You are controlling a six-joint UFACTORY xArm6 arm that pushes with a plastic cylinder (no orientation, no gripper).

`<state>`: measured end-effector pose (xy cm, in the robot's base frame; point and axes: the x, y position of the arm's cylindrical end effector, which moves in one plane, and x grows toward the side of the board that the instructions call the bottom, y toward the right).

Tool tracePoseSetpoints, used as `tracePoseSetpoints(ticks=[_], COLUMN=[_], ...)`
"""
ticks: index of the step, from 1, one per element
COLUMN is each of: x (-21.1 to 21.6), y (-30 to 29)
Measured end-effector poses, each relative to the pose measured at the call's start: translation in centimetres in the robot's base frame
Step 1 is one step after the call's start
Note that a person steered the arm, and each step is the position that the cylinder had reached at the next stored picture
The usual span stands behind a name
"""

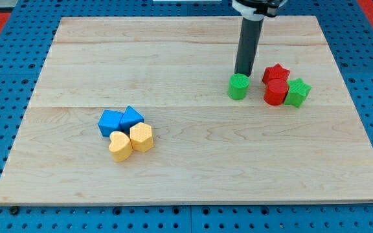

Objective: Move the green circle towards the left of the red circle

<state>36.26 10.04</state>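
The green circle [238,87] stands on the wooden board at the view's upper right. The red circle [276,92] is a short way to its right, with a gap between them. My tip [242,73] is at the green circle's top edge, touching or nearly touching it from the view's top side. A red star [276,73] sits just above the red circle and a green star [298,92] touches the red circle's right side.
A cluster of four blocks lies at the view's lower left: a blue block [111,122], a blue block [132,118], a yellow heart [120,146] and a yellow block [142,137]. The board [193,175] rests on a blue pegboard surface.
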Motion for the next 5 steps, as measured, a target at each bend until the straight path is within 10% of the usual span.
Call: tracePoseSetpoints(ticks=[2, 5], x=[4.2, 5.3], y=[-7.3, -1.9])
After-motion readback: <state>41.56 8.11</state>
